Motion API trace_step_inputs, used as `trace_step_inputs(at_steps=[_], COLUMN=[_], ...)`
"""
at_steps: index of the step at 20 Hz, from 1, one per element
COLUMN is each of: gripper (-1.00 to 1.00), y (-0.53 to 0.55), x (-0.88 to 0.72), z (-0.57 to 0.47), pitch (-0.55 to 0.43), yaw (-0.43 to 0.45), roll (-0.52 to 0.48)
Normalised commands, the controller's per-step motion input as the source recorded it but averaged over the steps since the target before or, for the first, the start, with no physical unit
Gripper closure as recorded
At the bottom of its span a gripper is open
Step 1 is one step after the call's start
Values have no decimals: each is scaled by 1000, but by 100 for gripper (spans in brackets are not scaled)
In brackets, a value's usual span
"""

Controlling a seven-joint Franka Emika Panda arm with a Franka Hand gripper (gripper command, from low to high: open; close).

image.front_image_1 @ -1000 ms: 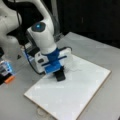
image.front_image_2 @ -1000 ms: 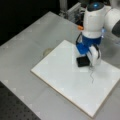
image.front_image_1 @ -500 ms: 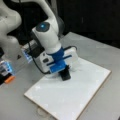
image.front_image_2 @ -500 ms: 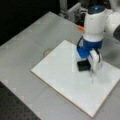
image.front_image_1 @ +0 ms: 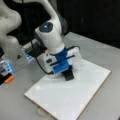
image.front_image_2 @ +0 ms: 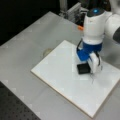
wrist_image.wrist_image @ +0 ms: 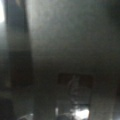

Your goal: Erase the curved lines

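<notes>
Pressing down on the white board (image.front_image_1: 75,95), the gripper (image.front_image_1: 68,74) sits near the board's upper edge, just right of the middle of a front view, with a black block (image.front_image_1: 68,75) at its tip flat against the surface. The same black block (image.front_image_2: 83,68) shows in a front view right of the middle, touching the board (image.front_image_2: 60,75) beneath the blue and white wrist. The jaws look clamped on that block, though the blue housing hides most of them.

A faint thin grey squiggle, the curve lines (image.front_image_2: 93,80), shows just below and right of the block in a front view, close to the white camera box on the wrist. From the opposite side I cannot make the lines out on the board.

The board lies tilted like a diamond on the grey tabletop (image.front_image_2: 30,45). A small round pale mark (image.front_image_2: 47,52) sits on the tabletop just off the board's upper left edge. Blue-lit equipment (image.front_image_1: 6,68) and an orange piece (image.front_image_1: 9,79) stand at the left edge of a front view.

The wrist view is dark and smeared; only a dim dark rectangle (wrist_image.wrist_image: 75,81) shows low in the middle.
</notes>
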Motion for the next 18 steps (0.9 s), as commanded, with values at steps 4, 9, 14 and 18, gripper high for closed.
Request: trace_step_inputs(at_steps=[4, 9, 14, 18], gripper=[100, 100, 100, 100], y=[387, 413, 452, 550], x=[153, 161, 194, 279], z=[-700, -684, -719, -765], pitch=[-200, -174, -164, -156], yaw=[-131, -146, -177, -207], roll=[22, 21, 2, -10])
